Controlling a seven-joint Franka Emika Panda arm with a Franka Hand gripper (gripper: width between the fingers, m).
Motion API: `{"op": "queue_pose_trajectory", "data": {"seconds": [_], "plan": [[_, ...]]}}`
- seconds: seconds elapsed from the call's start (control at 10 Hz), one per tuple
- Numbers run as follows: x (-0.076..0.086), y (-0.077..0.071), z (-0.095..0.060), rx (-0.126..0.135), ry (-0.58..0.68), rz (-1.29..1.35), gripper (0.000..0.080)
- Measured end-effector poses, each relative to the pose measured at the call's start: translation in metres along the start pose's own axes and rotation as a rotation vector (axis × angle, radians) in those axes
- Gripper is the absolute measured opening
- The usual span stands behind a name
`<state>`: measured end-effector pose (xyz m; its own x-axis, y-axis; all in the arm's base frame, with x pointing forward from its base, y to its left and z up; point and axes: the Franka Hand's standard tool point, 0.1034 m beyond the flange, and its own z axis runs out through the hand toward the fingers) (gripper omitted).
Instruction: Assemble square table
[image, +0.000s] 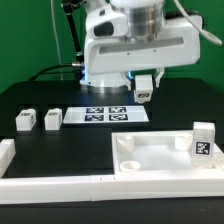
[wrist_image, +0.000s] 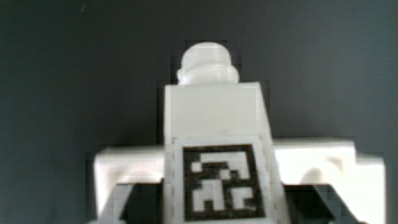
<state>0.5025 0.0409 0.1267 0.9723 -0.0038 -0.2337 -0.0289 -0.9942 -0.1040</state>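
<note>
My gripper (image: 145, 88) hangs above the table behind the marker board (image: 105, 115) and is shut on a white leg block (image: 146, 95). In the wrist view the leg block (wrist_image: 217, 120) fills the middle between the jaws, with its black-white tag facing the camera and its rounded peg end pointing away. The square tabletop slab (image: 150, 160), with raised rim and corner sockets, lies at the exterior view's right front. Two loose leg blocks (image: 24, 121) (image: 52, 119) lie at the exterior view's left. A third tagged block (image: 203, 140) stands at the slab's near right corner.
White border rails run along the front (image: 50, 183) and at the exterior view's left edge (image: 5, 152). The arm's white body (image: 130, 45) hangs over the back of the black table. A green wall stands behind.
</note>
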Motion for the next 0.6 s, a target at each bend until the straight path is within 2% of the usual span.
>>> {"op": "queue_pose_trajectory", "data": {"seconds": [0.1,0.3,0.4,0.5,0.6], "plan": [[0.029,0.007,-0.024,-0.002,0.113,0.001,0.0290],[0.062,0.019,-0.058,-0.028,0.268,-0.018,0.0290],[0.066,0.019,-0.057,-0.036,0.364,-0.015,0.0290],[0.062,0.021,-0.052,-0.042,0.400,-0.013,0.0290],[0.067,0.023,-0.054,-0.054,0.474,-0.012,0.0290]]}}
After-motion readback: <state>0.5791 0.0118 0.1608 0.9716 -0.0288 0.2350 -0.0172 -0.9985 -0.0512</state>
